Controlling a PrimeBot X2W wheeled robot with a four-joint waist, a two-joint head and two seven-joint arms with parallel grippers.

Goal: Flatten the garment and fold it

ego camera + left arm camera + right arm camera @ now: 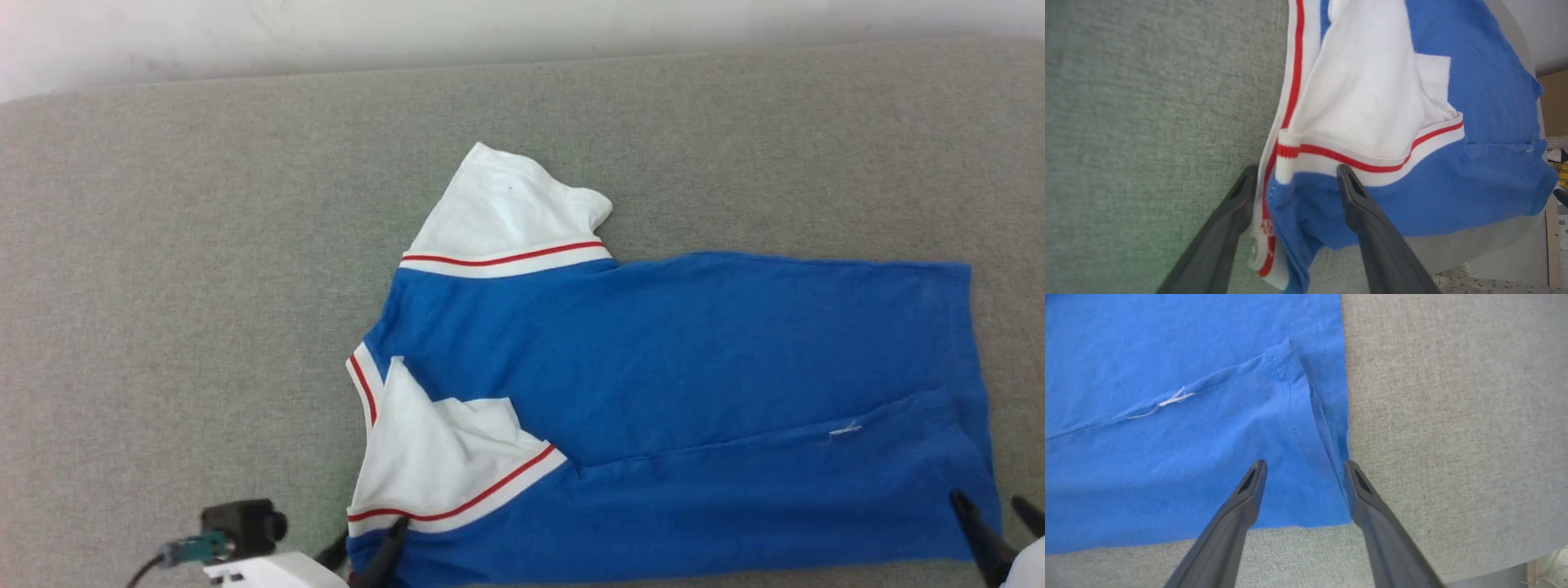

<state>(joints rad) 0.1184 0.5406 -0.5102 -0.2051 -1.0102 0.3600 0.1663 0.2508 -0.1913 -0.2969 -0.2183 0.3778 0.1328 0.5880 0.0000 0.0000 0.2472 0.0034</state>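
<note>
We judged that the flattening was done and the folding was in its first half. The garment [653, 359] lay sideways on the grey surface [163, 286], neck to the left and hem to the right. Its near long side lay turned over onto the body, with the near sleeve [433, 457] on top of the blue. The far sleeve [506, 204] stuck out flat on the far side, not yet folded in. So we thought the next move called for both arms to reach across, take the far edge at the shoulder and at the hem, and bring it over the body, level at both ends so that the cloth would not twist. At the left, the left gripper [1297, 169] stood spread wide at the near shoulder corner. One finger was over the surface just beside the red-striped edge, the other over the blue cloth just under the red stripe, and it pinched nothing. We could not tell if the tips touched the cloth. At the right, the right gripper [1304, 463] was also spread wide, at the near hem corner, one finger over the blue and the other along the hem edge, and it held nothing.
</note>
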